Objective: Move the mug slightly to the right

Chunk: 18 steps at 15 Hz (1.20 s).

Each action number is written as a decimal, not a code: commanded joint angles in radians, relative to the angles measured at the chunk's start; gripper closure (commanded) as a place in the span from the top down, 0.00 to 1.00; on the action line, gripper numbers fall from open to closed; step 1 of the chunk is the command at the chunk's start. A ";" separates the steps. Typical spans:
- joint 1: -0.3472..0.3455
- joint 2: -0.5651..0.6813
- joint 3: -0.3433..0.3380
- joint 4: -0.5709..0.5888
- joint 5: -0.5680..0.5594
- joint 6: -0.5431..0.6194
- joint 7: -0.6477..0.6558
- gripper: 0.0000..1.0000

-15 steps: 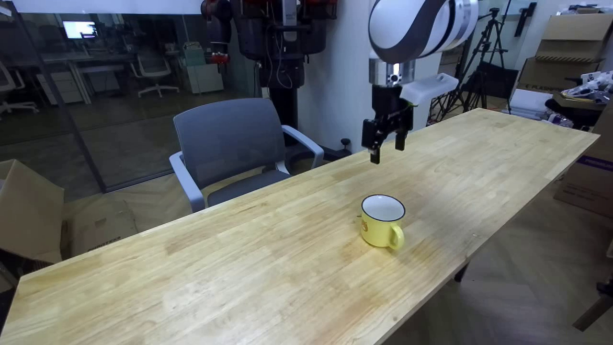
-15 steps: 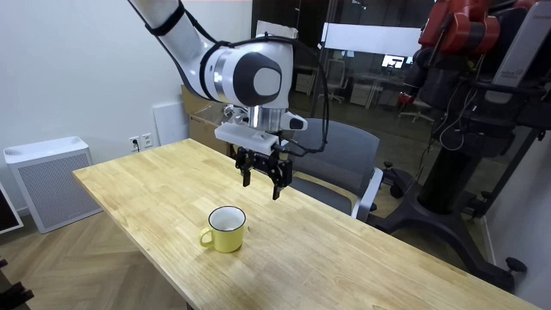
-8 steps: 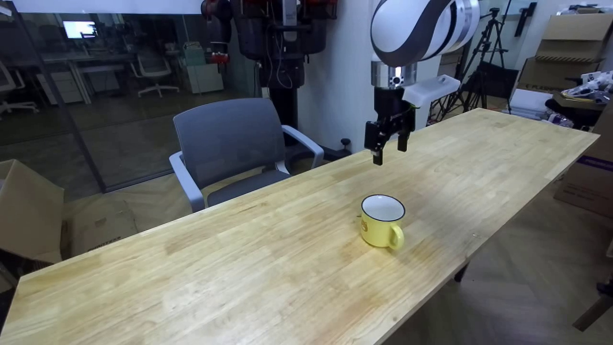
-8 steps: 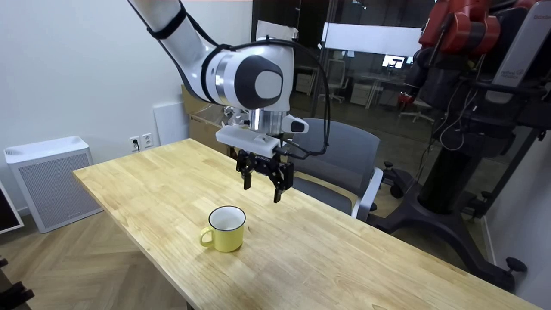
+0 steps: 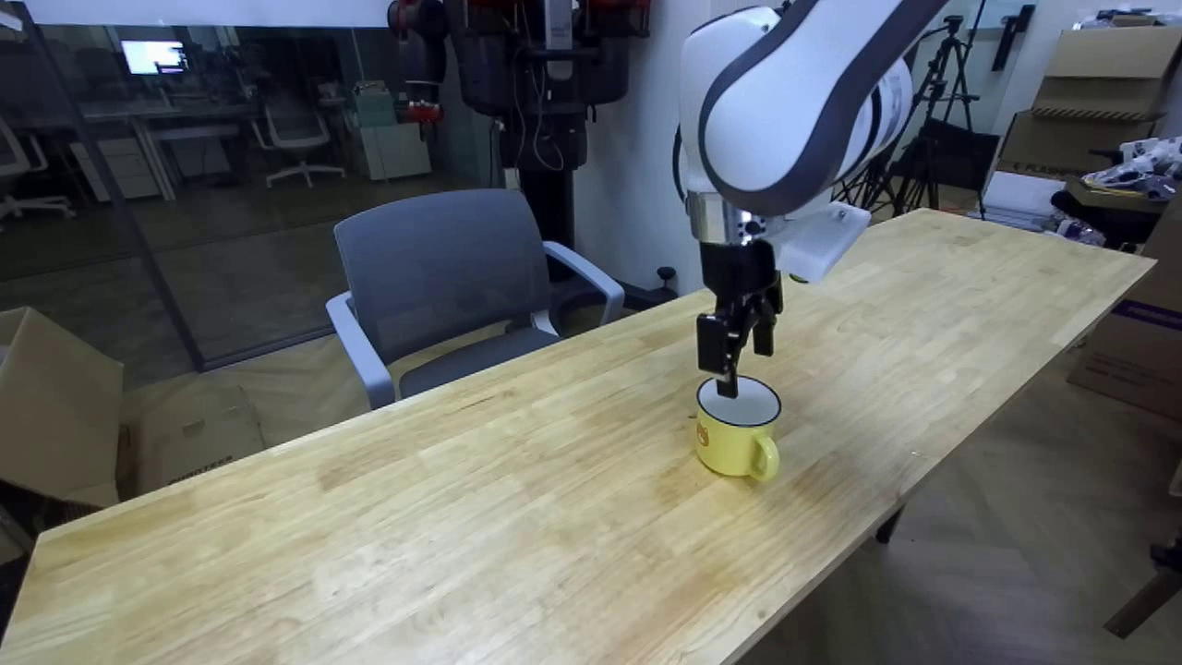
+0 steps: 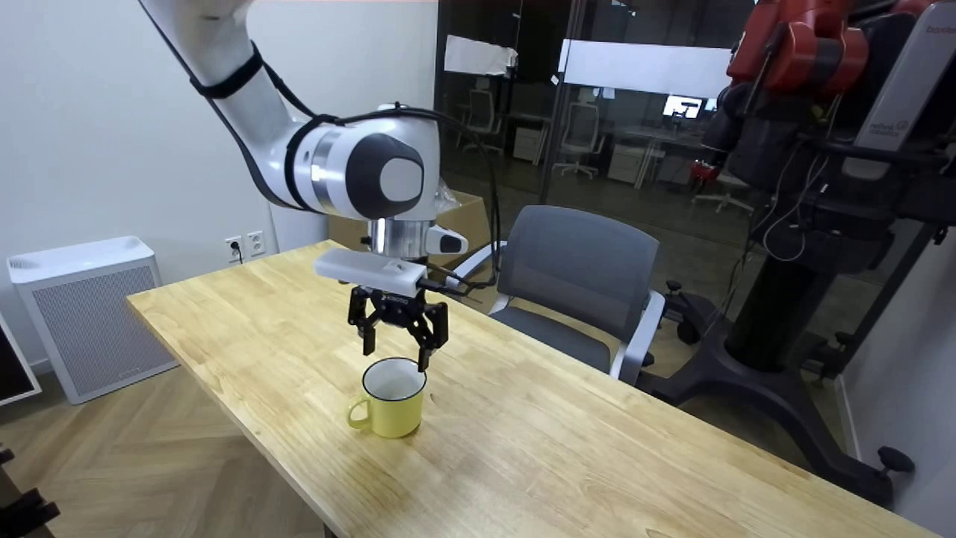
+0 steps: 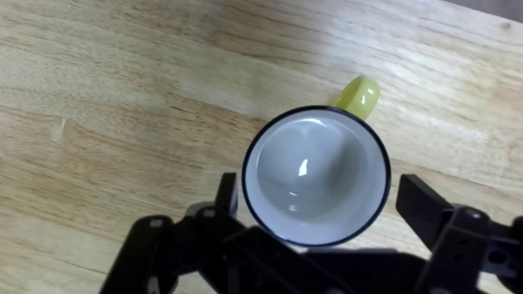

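Observation:
The yellow mug (image 5: 729, 450) with a white inside and dark rim stands upright on the wooden table; it also shows in an exterior view (image 6: 397, 417). My gripper (image 5: 745, 369) is open, pointing down just above the mug, as an exterior view (image 6: 396, 359) also shows. In the wrist view the mug (image 7: 314, 175) lies between the two open fingertips of the gripper (image 7: 318, 185), with a gap on each side. Its handle (image 7: 359, 98) points up and right there, away from the fingers. The mug looks empty. The fingers hold nothing.
The wooden table (image 5: 443, 517) carries the mug, and its long edge (image 5: 886, 503) runs near the handle side. A grey office chair (image 6: 579, 269) stands at the opposite long edge. A dark robot with red parts (image 6: 792, 187) stands beyond the chair.
My gripper has come down and across from beyond the mug to just above it, mostly within the last half second. It stays open. The mug has not moved.

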 commanded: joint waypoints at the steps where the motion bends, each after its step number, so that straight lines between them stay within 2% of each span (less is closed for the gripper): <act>1: 0.061 -0.021 -0.058 -0.065 -0.130 0.067 0.080 1.00; 4: 0.104 -0.025 -0.118 -0.092 -0.242 0.108 0.175 1.00; 5: 0.065 -0.001 -0.072 -0.060 -0.186 0.082 0.101 1.00; 8: 0.079 -0.001 -0.096 -0.068 -0.220 0.093 0.132 1.00; 13: -0.049 -0.003 -0.003 -0.098 -0.120 0.307 -0.116 1.00; 16: -0.137 0.005 0.074 -0.109 -0.020 0.351 -0.266 1.00; 18: -0.188 0.003 0.126 -0.122 0.053 0.338 -0.335 1.00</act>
